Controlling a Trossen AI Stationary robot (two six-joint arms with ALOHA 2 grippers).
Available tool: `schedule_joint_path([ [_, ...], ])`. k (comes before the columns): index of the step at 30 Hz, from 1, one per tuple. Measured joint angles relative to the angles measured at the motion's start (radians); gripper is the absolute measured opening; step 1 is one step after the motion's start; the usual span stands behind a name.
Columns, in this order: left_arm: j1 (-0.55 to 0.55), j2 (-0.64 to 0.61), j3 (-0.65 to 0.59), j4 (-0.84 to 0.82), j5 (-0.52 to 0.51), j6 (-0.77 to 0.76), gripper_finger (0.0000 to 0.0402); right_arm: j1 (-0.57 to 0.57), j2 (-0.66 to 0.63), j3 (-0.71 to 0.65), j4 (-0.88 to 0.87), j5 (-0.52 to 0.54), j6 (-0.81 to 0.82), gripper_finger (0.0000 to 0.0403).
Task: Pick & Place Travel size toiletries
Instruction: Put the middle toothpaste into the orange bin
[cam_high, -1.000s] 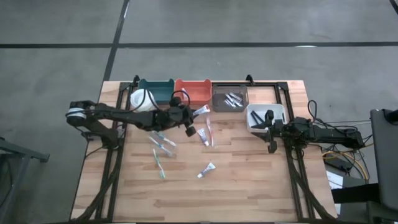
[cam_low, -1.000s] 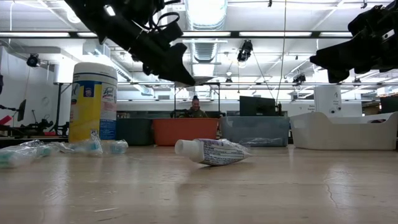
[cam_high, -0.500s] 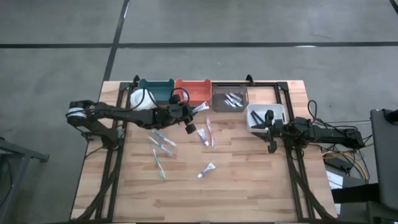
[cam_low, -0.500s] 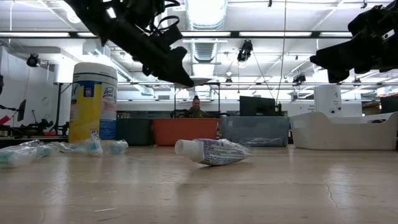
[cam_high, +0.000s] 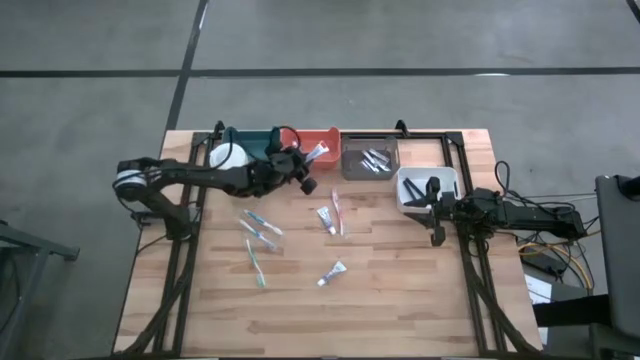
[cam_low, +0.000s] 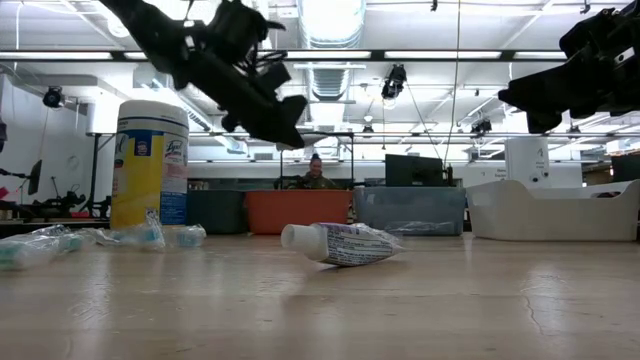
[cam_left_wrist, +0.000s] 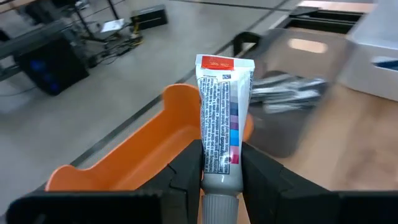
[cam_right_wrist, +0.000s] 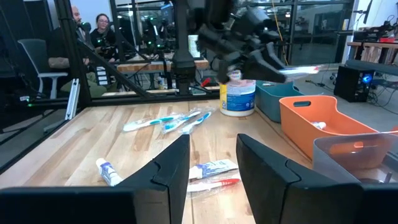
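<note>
Four bins (cam_high: 340, 150) line the table's (cam_high: 400, 300) twelve o'clock edge; toothbrushes (cam_high: 258, 235) lie toward nine o'clock, a toothpaste tube (cam_high: 332, 273) toward six.

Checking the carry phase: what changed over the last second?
The left gripper, shut on a toothpaste tube, moved from above the loose items toward the orange bin. Nothing was let go. The right gripper stayed beside the white bin, and the toiletries on the table did not move.

The tube's (cam_left_wrist: 221, 134) cap end is cut off by the left wrist view's lower edge.
</note>
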Motion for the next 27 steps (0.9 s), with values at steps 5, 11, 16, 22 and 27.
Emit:
schedule_joint_path([
  [5, 0.070, 0.072, 0.000, 0.071, 0.000, -0.003, 0.0094, 0.000, 0.000, 0.000, 0.000, 0.000, 0.000, 0.0119],
  [11, 0.128, 0.135, 0.015, 0.087, 0.000, -0.003, 0.0094, 0.000, 0.000, 0.000, 0.000, 0.000, 0.001, 0.0117],
  [16, 0.157, 0.161, 0.019, 0.088, 0.000, 0.007, 0.0095, 0.000, 0.000, 0.000, 0.000, 0.000, 0.001, 0.0123],
  [22, 0.188, 0.165, 0.019, 0.078, -0.002, 0.009, 0.0100, 0.000, 0.000, 0.000, 0.000, 0.000, 0.002, 0.0129],
  [27, 0.194, 0.164, 0.019, 0.067, -0.003, 0.009, 0.0123, 0.000, 0.000, 0.000, 0.000, 0.000, 0.002, 0.0128],
])
